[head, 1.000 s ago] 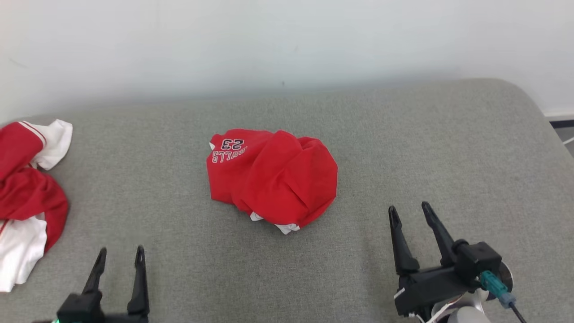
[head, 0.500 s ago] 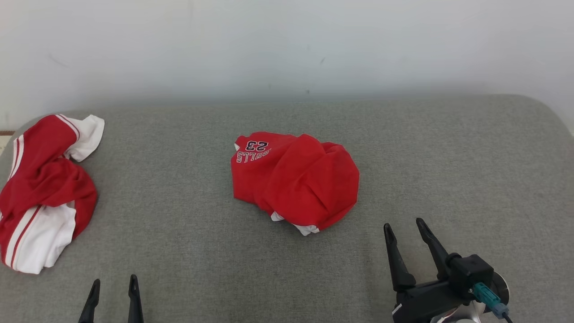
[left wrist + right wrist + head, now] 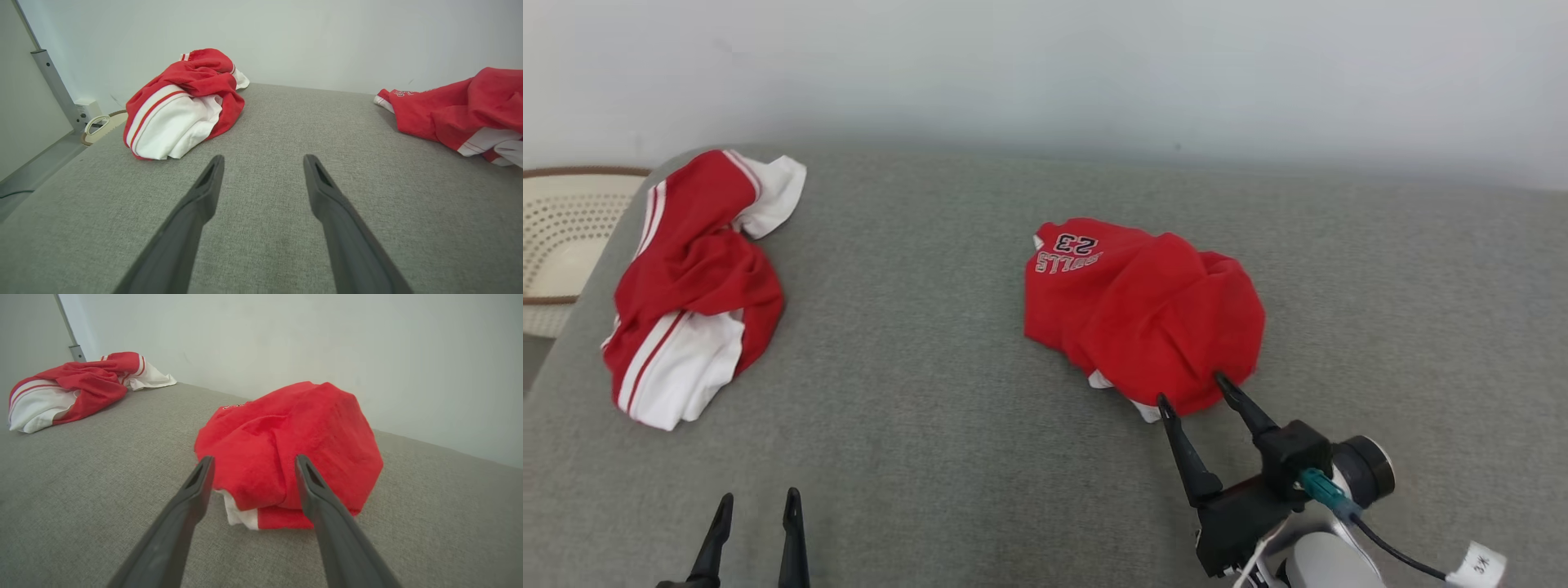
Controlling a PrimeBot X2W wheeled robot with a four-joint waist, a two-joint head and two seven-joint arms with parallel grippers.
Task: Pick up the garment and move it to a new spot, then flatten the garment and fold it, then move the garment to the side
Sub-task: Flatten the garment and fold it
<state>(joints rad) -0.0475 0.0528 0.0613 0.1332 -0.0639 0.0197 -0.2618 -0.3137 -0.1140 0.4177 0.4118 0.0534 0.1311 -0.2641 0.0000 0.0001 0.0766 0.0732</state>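
Two crumpled garments on grey cushion (image 3: 931,425): red 23 jersey (image 3: 1143,318), red-white garment (image 3: 690,286). Two grippers, jaws apart: right gripper (image 3: 1191,388) at jersey edge, left gripper (image 3: 757,498) empty.

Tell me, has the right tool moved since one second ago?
Yes. Judged against the red 23 garment, the right tool has advanced toward it; its open tips now reach the garment's near edge.

Head view: set high, facing forward and down across the grey surface (image 3: 947,425) to the wall (image 3: 1045,65). Left wrist view: low over the surface, facing the wall, red-and-white garment (image 3: 179,106) ahead-left. Right wrist view: low, close up against the red garment (image 3: 265,437). All three views share both garments.
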